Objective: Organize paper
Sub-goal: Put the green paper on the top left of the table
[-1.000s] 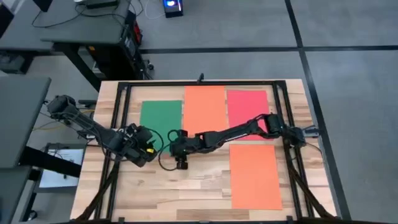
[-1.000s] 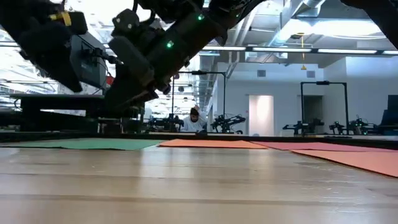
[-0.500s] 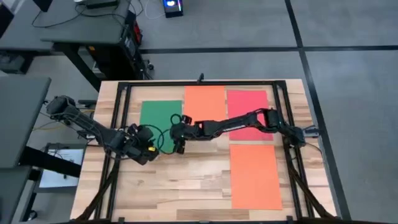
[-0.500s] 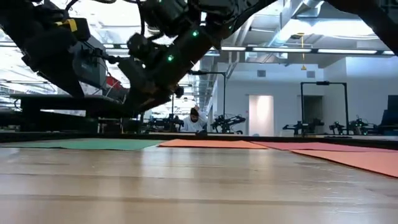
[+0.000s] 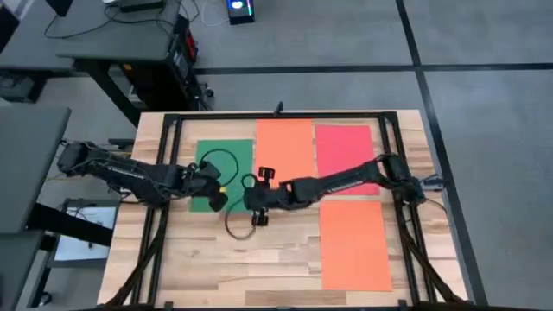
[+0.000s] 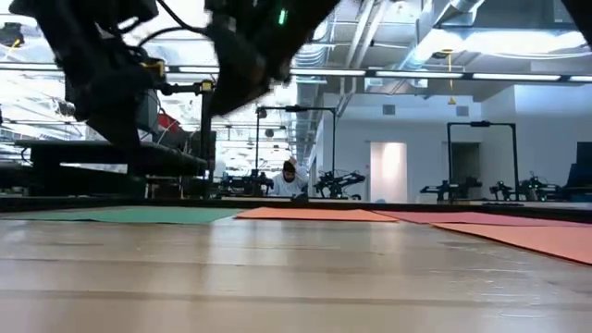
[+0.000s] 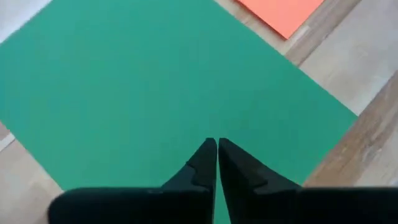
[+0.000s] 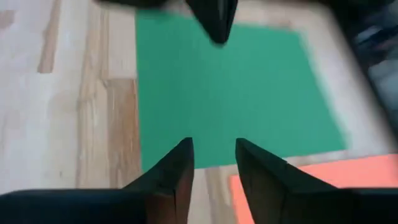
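Green sheet (image 5: 226, 161), plain and unpatterned, beside a plain orange sheet (image 5: 285, 145) and a plain pink-red sheet (image 5: 342, 149). A second orange sheet (image 5: 353, 244), likewise plain, lies on the tabletop (image 5: 259, 259), which is pale wood with streaks of lighter and darker brown planks. Black frame rails (image 5: 276, 115) border it. Both arms are dark; left pincer (image 7: 217, 144) and right pincer (image 8: 213, 144) are black, the left arm carrying a small yellow mark (image 5: 222, 184).

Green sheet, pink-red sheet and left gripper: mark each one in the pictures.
green sheet (image 7: 143, 81), left wrist view, middle of its face
pink-red sheet (image 5: 341, 142), high view, bare upper half
left gripper (image 7: 217, 152), left wrist view, between its shut fingertips
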`<state>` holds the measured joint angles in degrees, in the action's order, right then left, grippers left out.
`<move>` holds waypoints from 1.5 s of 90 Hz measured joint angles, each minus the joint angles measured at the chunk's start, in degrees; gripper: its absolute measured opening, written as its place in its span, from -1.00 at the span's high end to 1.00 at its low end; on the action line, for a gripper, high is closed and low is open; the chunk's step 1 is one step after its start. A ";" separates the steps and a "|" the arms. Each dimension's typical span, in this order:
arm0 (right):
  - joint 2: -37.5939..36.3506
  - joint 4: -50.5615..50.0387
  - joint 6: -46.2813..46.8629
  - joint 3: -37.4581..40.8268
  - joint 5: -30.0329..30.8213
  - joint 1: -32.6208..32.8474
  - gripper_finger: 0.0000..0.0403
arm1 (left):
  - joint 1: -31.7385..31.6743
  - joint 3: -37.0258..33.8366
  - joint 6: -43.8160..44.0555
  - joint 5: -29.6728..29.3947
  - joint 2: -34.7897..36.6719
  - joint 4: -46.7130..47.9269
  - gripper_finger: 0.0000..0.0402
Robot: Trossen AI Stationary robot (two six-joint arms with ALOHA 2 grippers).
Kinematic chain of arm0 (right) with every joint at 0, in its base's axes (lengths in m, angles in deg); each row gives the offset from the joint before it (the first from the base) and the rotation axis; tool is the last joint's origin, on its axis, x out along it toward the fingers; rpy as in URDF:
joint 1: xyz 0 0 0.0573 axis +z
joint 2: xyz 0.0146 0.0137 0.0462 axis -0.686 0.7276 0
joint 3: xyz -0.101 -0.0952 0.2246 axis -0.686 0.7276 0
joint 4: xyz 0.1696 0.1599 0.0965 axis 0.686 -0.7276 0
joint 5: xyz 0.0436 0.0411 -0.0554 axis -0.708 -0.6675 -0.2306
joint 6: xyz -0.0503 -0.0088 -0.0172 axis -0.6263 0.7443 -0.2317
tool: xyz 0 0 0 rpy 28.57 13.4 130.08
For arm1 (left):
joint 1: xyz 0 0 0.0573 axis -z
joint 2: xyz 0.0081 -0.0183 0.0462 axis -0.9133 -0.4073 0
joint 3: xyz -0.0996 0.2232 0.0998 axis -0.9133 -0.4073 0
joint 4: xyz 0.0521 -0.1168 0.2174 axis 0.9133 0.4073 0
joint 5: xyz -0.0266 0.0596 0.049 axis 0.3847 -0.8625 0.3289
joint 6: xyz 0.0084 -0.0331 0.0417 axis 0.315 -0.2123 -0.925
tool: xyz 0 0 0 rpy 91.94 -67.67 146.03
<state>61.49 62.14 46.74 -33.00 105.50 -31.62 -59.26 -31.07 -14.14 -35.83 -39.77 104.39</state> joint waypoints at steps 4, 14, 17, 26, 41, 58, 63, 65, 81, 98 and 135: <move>-0.57 -0.11 -0.54 -0.01 0.61 1.07 0.60 | -1.07 0.00 -0.95 0.41 0.00 -0.03 1.00; -1.57 -0.85 -1.40 0.17 0.80 2.41 0.71 | -3.19 0.02 -2.27 2.19 0.00 -0.17 1.00; -2.25 -0.64 -1.51 0.75 0.81 2.59 0.74 | -3.57 0.00 -2.59 3.00 -0.22 -0.63 1.00; -6.02 1.99 -1.18 5.06 0.81 2.44 0.85 | -3.98 0.02 -3.73 3.63 -0.76 -1.54 1.00; -16.77 12.59 -0.07 20.40 -0.73 1.27 0.99 | -3.98 0.07 -4.91 4.51 -3.15 -3.21 1.00; -30.32 29.57 2.47 38.07 -1.58 -0.36 0.99 | -6.67 0.09 -10.10 7.07 -8.40 -10.33 1.00; -32.38 31.63 2.83 41.44 -1.61 -0.73 1.00 | -7.89 0.09 -10.92 8.35 -10.36 -11.70 1.00; -33.06 32.24 2.91 42.42 -1.65 -0.83 1.00 | -8.42 0.09 -11.18 8.79 -11.13 -11.88 1.00; -35.36 33.60 3.10 44.32 -1.78 -0.13 1.00 | -11.71 0.09 -12.25 9.15 -15.37 -11.81 1.00; -35.21 33.70 2.67 44.43 -2.12 1.43 1.00 | -15.71 0.09 -15.42 9.14 -18.93 -11.70 1.00; -35.21 33.56 3.55 44.43 -1.97 4.15 1.00 | -25.08 0.17 -23.04 9.08 -21.42 -12.71 1.00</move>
<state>26.28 95.70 50.29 11.43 103.53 -27.47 -84.34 -30.89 -37.18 -26.76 -61.19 91.68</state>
